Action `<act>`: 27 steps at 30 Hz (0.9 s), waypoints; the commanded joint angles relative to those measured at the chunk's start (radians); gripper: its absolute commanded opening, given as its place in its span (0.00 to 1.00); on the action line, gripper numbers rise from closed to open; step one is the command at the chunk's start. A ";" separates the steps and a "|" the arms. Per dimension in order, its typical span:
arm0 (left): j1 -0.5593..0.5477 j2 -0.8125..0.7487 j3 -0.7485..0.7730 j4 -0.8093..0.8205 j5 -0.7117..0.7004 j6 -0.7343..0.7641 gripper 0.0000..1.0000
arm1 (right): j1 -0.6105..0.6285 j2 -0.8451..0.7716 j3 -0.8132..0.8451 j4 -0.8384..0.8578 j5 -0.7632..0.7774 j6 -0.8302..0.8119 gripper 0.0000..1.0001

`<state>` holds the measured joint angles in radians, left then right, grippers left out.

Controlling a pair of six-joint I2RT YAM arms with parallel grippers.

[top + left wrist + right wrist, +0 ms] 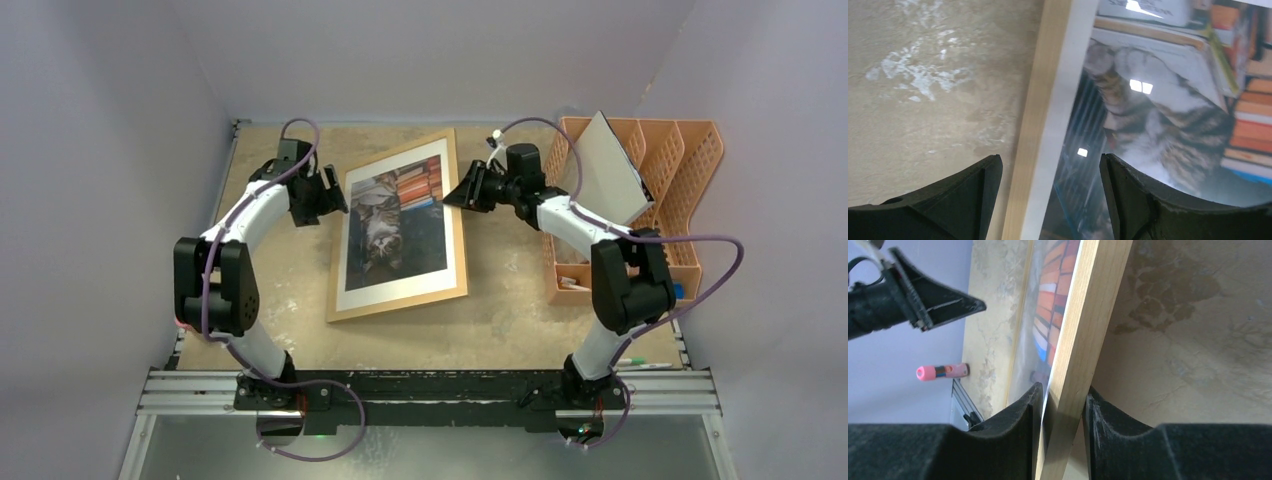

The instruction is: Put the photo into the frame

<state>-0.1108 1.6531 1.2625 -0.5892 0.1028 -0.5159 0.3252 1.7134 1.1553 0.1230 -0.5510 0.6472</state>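
At picture center, the frame (400,302) is tilted, its right side up off the table (520,320), the photo (395,220) inside it. The right gripper (1063,390) pinches its right rail; the left gripper (1050,162) hangs spread wide over the left rail.

Frame (400,304) lies askew at mid-table (520,320), with the photo (395,225) inside it. The left gripper (338,200) straddles the frame's left rail and the right gripper (452,197) its right rail. A rack (690,180) along the table's right edge holds a board (605,165).
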 commanded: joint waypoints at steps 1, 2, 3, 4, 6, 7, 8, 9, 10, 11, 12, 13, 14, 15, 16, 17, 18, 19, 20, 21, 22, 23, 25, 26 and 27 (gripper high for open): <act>0.053 0.049 -0.006 -0.006 -0.085 -0.025 0.75 | 0.027 -0.002 -0.034 0.179 -0.070 0.030 0.36; 0.064 0.058 -0.011 -0.008 -0.088 -0.026 0.75 | 0.032 0.006 -0.041 0.191 -0.067 0.037 0.36; 0.075 0.066 -0.015 -0.009 -0.088 -0.026 0.75 | 0.041 0.013 -0.047 0.201 -0.061 0.042 0.36; 0.084 0.072 -0.018 -0.009 -0.082 -0.024 0.75 | 0.049 0.024 -0.051 0.211 -0.054 0.046 0.35; 0.098 0.079 -0.020 -0.012 -0.077 -0.023 0.75 | 0.059 0.036 -0.065 0.233 -0.036 0.056 0.34; 0.103 0.079 -0.021 -0.013 -0.077 -0.021 0.75 | 0.064 0.043 -0.073 0.245 -0.025 0.066 0.33; 0.108 0.078 -0.024 -0.015 -0.079 -0.021 0.75 | 0.072 0.053 -0.081 0.254 -0.014 0.075 0.32; 0.110 0.075 -0.029 -0.019 -0.080 -0.022 0.75 | 0.080 0.060 -0.089 0.262 0.001 0.085 0.32; 0.111 0.069 -0.038 -0.023 -0.080 -0.027 0.75 | 0.088 0.067 -0.098 0.267 0.020 0.094 0.31; 0.111 0.057 -0.049 -0.026 -0.080 -0.032 0.75 | 0.097 0.073 -0.108 0.269 0.037 0.102 0.30; 0.111 0.046 -0.062 -0.032 -0.080 -0.036 0.75 | 0.105 0.078 -0.121 0.273 0.056 0.112 0.30; 0.111 0.026 -0.075 -0.038 -0.082 -0.042 0.75 | 0.115 0.082 -0.135 0.275 0.074 0.121 0.29; 0.111 0.004 -0.094 -0.043 -0.082 -0.049 0.75 | 0.125 0.084 -0.151 0.279 0.094 0.131 0.29; 0.111 -0.019 -0.119 -0.049 -0.078 -0.056 0.75 | 0.133 0.084 -0.171 0.283 0.109 0.140 0.29; 0.111 -0.045 -0.136 -0.056 -0.072 -0.062 0.75 | 0.140 0.084 -0.191 0.289 0.125 0.150 0.29; 0.111 -0.068 -0.155 -0.063 -0.064 -0.069 0.75 | 0.143 0.084 -0.215 0.297 0.136 0.157 0.29; 0.111 -0.101 -0.174 -0.072 -0.058 -0.078 0.75 | 0.143 0.082 -0.237 0.307 0.145 0.165 0.29; 0.111 -0.127 -0.190 -0.082 -0.054 -0.084 0.75 | 0.143 0.079 -0.258 0.312 0.160 0.170 0.29; 0.111 -0.148 -0.208 -0.096 -0.051 -0.090 0.75 | 0.143 0.076 -0.281 0.310 0.183 0.172 0.29; 0.111 -0.171 -0.223 -0.109 -0.048 -0.091 0.75 | 0.143 0.072 -0.289 0.308 0.192 0.169 0.29; 0.111 -0.190 -0.238 -0.125 -0.044 -0.094 0.75 | 0.143 0.067 -0.298 0.299 0.209 0.165 0.30; 0.111 -0.208 -0.252 -0.142 -0.042 -0.097 0.75 | 0.143 0.061 -0.306 0.276 0.232 0.159 0.32; 0.111 -0.242 -0.281 -0.177 -0.043 -0.109 0.75 | 0.145 0.039 -0.319 0.243 0.276 0.146 0.43; 0.111 -0.258 -0.294 -0.193 -0.047 -0.116 0.75 | 0.145 0.026 -0.322 0.219 0.302 0.141 0.48; 0.111 -0.273 -0.308 -0.210 -0.053 -0.127 0.75 | 0.145 0.016 -0.320 0.190 0.327 0.131 0.52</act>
<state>-0.0021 1.4387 1.0039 -0.7189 0.0486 -0.5938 0.4671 1.8076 0.8391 0.3496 -0.3817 0.8364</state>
